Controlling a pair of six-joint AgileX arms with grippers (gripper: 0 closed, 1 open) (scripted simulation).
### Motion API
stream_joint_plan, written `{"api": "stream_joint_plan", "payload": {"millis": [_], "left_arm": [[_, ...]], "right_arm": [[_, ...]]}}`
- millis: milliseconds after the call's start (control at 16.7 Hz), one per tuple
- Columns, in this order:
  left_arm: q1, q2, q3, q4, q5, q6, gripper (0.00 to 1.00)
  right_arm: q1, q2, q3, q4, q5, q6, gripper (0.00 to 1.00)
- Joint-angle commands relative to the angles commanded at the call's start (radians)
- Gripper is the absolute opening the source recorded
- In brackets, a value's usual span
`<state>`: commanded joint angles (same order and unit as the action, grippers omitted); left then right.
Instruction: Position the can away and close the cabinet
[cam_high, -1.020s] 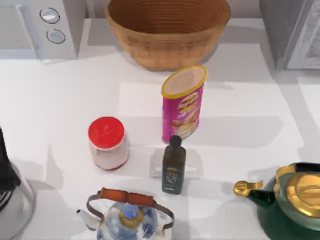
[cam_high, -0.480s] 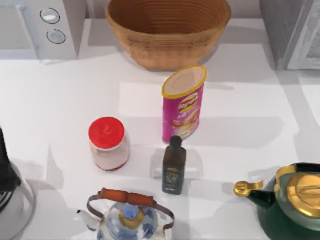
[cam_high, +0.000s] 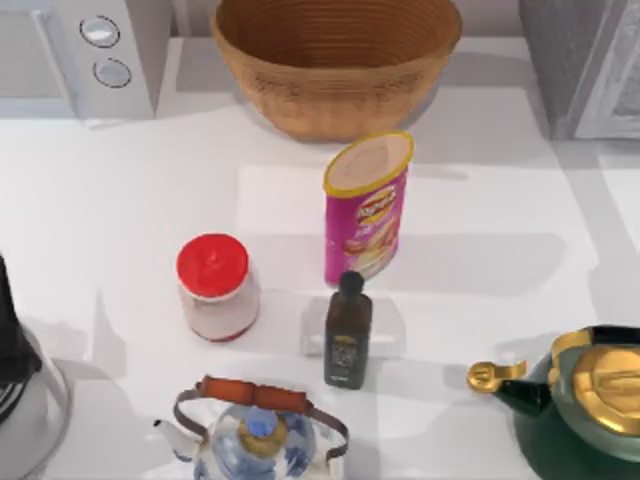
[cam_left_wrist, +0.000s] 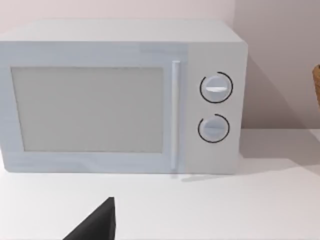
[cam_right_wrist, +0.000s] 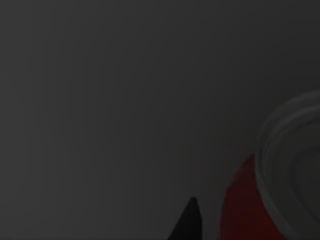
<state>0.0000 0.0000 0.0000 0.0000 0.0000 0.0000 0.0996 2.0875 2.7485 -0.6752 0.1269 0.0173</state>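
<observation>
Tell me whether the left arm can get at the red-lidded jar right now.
Probably yes: the red-lidded jar stands upright with bare table on its left side, and the bottle and kettle stand apart from it.

Open white desk (cam_high: 130, 190) lies left of centre and right of the tall pink crisp tube (cam_high: 367, 207). A woven wicker basket (cam_high: 335, 60) blocks the back; a red-lidded glass jar (cam_high: 215, 286) and a dark bottle (cam_high: 348, 330) crowd the middle, leaving narrow gaps. Two kettles line the front edge.
</observation>
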Motion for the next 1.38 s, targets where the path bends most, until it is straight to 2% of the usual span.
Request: {"api": "stream_joint_plan", "payload": {"millis": [420,1080,1380], "left_arm": [[0.000,0.000,0.000,0.000,0.000,0.000,1.00],[0.000,0.000,0.000,0.000,0.000,0.000,1.00],[0.000,0.000,0.000,0.000,0.000,0.000,1.00]], "right_arm": [[0.000,0.000,0.000,0.000,0.000,0.000,0.98],[0.001,-0.008,-0.006,0.002,0.000,0.001,1.00],[-0.006,-0.179,-0.164,0.053,-0.015,0.010,1.00]]}}
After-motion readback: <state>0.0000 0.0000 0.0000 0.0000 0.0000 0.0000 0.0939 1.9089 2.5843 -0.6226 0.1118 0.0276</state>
